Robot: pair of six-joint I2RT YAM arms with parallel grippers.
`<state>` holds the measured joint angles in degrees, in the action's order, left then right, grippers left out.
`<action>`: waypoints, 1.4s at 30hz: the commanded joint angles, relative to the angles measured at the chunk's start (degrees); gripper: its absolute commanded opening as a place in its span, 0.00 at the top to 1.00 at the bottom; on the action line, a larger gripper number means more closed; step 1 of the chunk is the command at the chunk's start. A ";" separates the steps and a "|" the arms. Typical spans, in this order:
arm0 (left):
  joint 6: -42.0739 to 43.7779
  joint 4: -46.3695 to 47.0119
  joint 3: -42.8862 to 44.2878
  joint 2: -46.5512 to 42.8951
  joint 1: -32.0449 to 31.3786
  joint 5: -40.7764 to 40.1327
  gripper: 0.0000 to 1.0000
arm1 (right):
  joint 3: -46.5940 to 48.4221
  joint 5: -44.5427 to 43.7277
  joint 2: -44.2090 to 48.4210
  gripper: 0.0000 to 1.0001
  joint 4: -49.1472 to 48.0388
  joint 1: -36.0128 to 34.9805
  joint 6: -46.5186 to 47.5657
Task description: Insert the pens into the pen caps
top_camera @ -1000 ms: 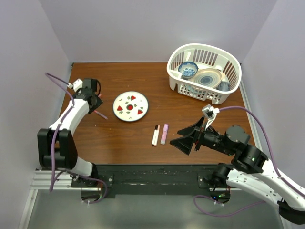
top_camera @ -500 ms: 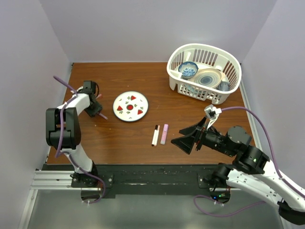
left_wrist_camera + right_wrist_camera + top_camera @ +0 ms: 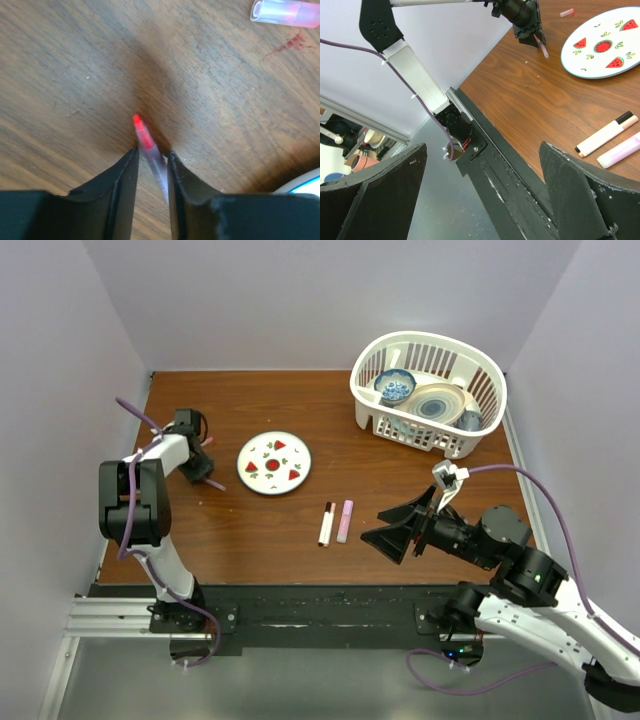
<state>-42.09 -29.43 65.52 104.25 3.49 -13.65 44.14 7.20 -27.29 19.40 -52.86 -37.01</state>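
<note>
The largest risk, as I judged it, was the grip. The left gripper (image 3: 152, 151) was still closing around the thin reddish pen (image 3: 143, 136) at a slant just behind its red tip, so pushing into a cap could twist the smooth barrel or slide it out. A smaller risk was the pale pink cap (image 3: 284, 11), lying loose on its side at the upper right of the left wrist view, which could roll if nudged. The right gripper (image 3: 384, 530), at the lower right of the top view, stood spread wide and empty, steadying nothing.

The table (image 3: 400, 490) was matte, grained brown wood. The plate (image 3: 247, 452) was round and glossy. The white pen (image 3: 326, 524) and the pale pink pen (image 3: 345, 521), 2 slim cylinders, lay side by side at the centre. The cap was a short translucent tube.
</note>
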 commanded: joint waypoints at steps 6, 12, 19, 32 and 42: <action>3.15 -0.28 1.02 -0.88 0.56 -0.50 1.00 | 3.41 -0.26 -0.75 0.02 0.55 -0.05 0.19; 6.92 3.14 -3.02 -10.80 0.47 8.53 1.00 | 1.48 -2.28 -4.60 0.02 -0.05 -0.14 -2.97; 9.92 12.99 -16.45 -29.70 -1.90 36.46 1.00 | -0.28 -0.79 -15.94 0.04 -10.41 -0.05 -3.07; -6.50 31.09 -32.29 -62.74 -13.94 53.99 1.00 | -1.60 10.81 -42.04 0.41 -43.72 -0.05 -10.43; -10.82 35.84 -35.81 -66.63 -13.95 55.66 1.00 | 1.38 14.33 -52.33 0.45 -59.30 -1.19 -13.17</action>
<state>-49.67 1.74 30.57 37.89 -10.31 39.62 42.48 19.44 -77.03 -31.29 -53.17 -49.10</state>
